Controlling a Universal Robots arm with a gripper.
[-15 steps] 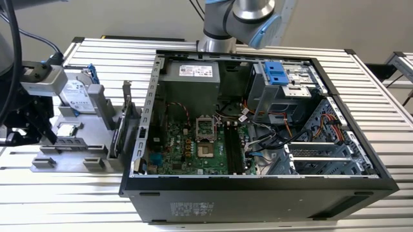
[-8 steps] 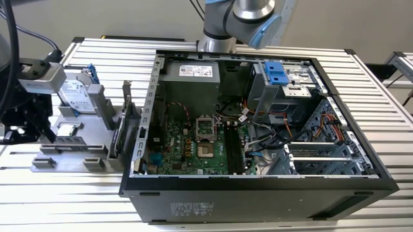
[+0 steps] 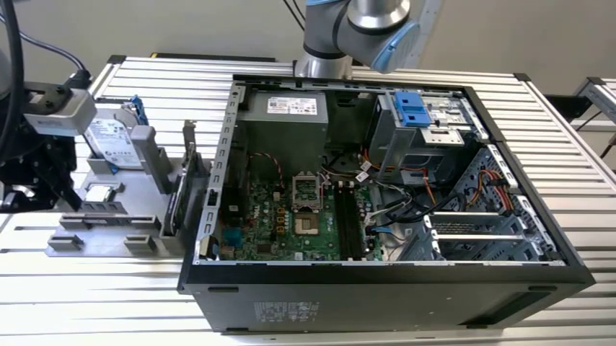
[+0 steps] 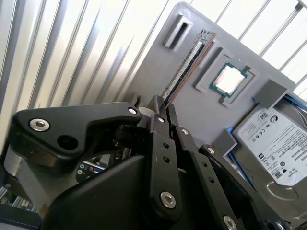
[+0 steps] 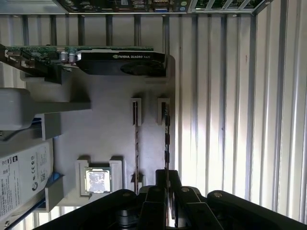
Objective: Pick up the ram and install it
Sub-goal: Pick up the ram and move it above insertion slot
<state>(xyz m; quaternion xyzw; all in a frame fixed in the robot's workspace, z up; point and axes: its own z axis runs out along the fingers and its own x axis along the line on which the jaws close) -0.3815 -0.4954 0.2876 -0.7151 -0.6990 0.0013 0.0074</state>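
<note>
Tool [image 5: 167,175] tight on ram [image 5: 166,139] above holder [image 5: 105,129]

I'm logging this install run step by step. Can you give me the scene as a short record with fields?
hand: closed around one end of the ram
ram state: on edge above slots of the gray holder
beside it: CPU chip, hard drive, graphics card
computer case: open, on its side, at the exterior view's right of the holder
</note>
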